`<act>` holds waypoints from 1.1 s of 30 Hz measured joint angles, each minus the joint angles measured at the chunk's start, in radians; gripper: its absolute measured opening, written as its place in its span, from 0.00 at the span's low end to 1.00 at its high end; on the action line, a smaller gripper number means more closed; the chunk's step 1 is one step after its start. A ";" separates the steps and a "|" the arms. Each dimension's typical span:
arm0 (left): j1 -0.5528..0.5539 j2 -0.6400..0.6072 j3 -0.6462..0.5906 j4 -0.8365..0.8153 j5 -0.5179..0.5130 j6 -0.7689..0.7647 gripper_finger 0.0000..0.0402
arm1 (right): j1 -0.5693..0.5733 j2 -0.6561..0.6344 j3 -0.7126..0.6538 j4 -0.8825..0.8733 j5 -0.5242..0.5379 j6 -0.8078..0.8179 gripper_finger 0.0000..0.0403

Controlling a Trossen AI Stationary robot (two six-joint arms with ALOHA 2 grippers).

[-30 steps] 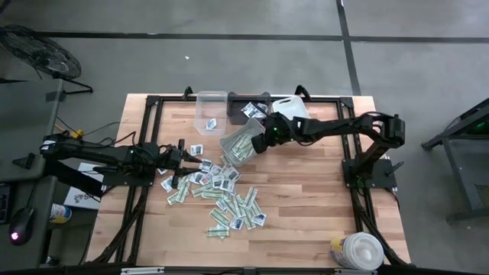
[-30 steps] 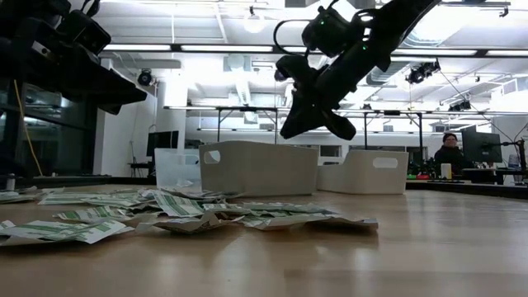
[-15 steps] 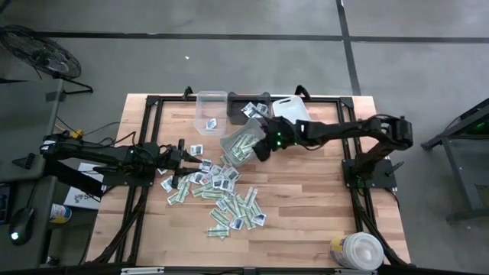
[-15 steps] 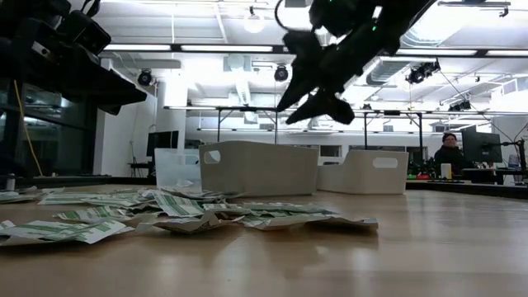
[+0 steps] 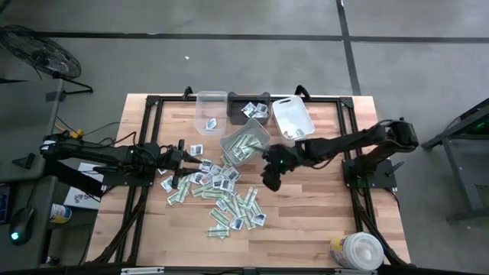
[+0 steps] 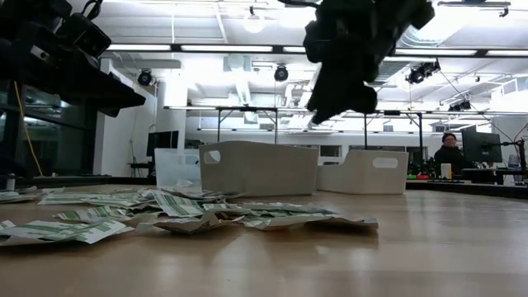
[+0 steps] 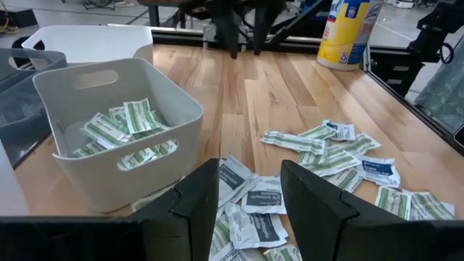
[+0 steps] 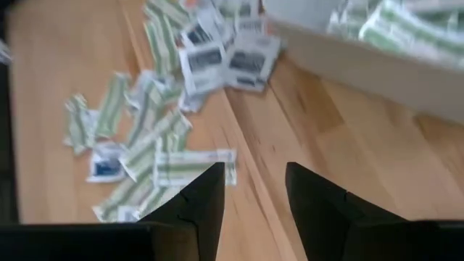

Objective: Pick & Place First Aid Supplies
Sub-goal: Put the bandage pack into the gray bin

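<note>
1. green-and-white strips (image 5: pixel 238 203) and squarish white packets (image 5: pixel 215 179) lying scattered over the middle of the wooden table (image 5: pixel 321 206), most of them not yet sorted.
2. already sitting in the tilted grey bin (image 5: pixel 244 147): a small heap of the green strips, seen plainly from the left wrist view (image 7: pixel 119 127).
3. also lying in the dark bin (image 5: pixel 250 108) at the far edge: a few white packets; one or two showing in the clear bin (image 5: pixel 208 114); a few visible in the white bin (image 5: pixel 292 118).
4. judging by that: sorting under way, with far more left on the wood than put away.
5. hovering above bare wood just beside the grey bin and the near edge of the pile: right gripper (image 5: pixel 272 179), fingers spread, nothing between them in its own wrist view (image 8: pixel 250 203).
6. waiting well above the table at the pile's other side, over the white packets: left gripper (image 5: pixel 183 160), fingers parted with a gap and holding nothing (image 7: pixel 250 192).
7. standing at the table's front corner, well apart from the pile: big round tub (image 5: pixel 359 250) with a yellow-and-blue label (image 7: pixel 348 29), wording too small to read.
8. showing dark print on the white packets near the left gripper (image 7: pixel 264 194), not legible; no brand readable anywhere.
</note>
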 joint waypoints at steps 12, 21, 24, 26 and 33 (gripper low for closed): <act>0.000 0.000 0.000 0.000 0.000 0.000 0.37 | 0.101 0.235 0.310 -0.339 0.094 0.016 0.35; 0.000 0.000 0.000 0.000 0.000 0.000 0.37 | 0.113 0.450 0.538 -0.524 0.063 0.176 0.35; 0.000 0.000 0.000 0.000 0.000 0.000 0.37 | 0.113 0.490 0.580 -0.543 0.052 0.215 0.35; 0.000 0.000 0.000 0.000 0.000 0.000 0.37 | 0.112 0.509 0.600 -0.545 0.036 0.249 0.35; 0.000 0.000 0.000 -0.001 0.000 0.000 0.37 | 0.113 0.564 0.624 -0.563 0.028 0.342 0.35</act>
